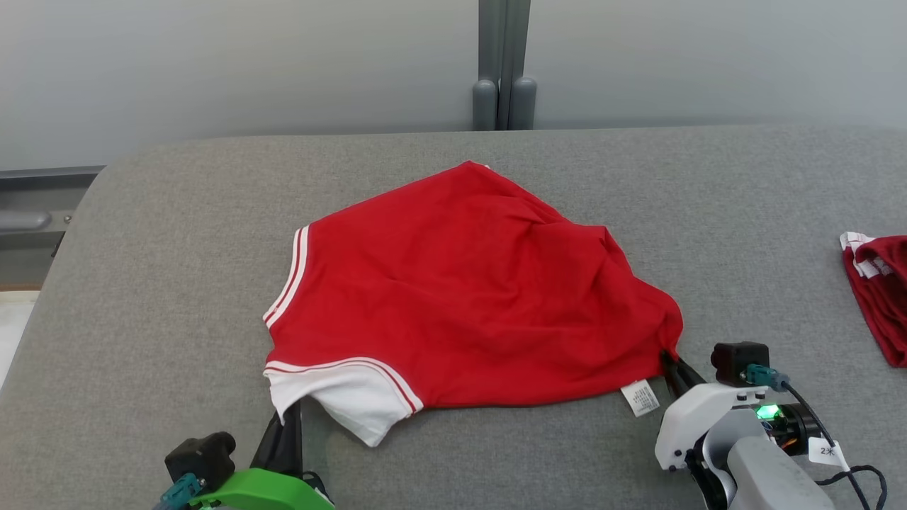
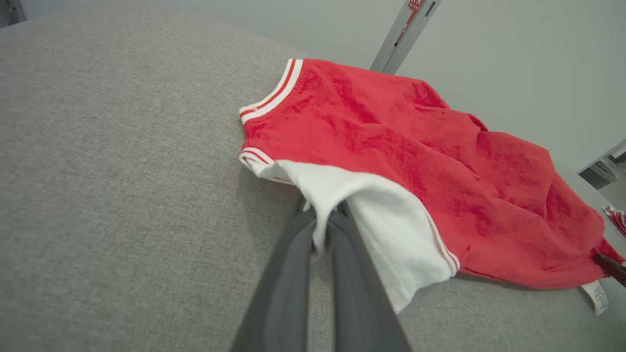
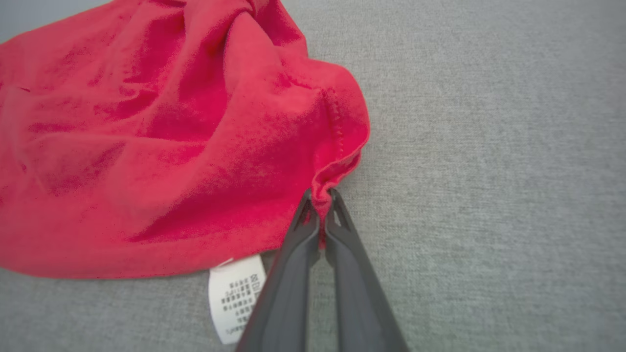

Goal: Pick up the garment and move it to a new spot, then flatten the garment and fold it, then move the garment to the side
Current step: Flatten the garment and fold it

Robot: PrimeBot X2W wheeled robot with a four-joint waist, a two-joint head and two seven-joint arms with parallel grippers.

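The garment (image 1: 460, 290) is a red shirt with a white sleeve and white-striped trim, lying rumpled on the grey table (image 1: 156, 283). My left gripper (image 1: 289, 414) is shut on the white sleeve at the garment's near left; in the left wrist view the white cloth (image 2: 342, 195) is pinched between the two dark fingers of my left gripper (image 2: 323, 215). My right gripper (image 1: 669, 359) is shut on the garment's near right hem corner; in the right wrist view its fingertips (image 3: 321, 200) clamp a fold of red cloth (image 3: 195, 146). A white care label (image 3: 234, 296) hangs beside them.
A second red and white garment (image 1: 879, 297) lies at the table's far right edge. A grey post (image 1: 503, 64) stands behind the table against a pale wall. Bare grey table surface lies to the left and right of the shirt.
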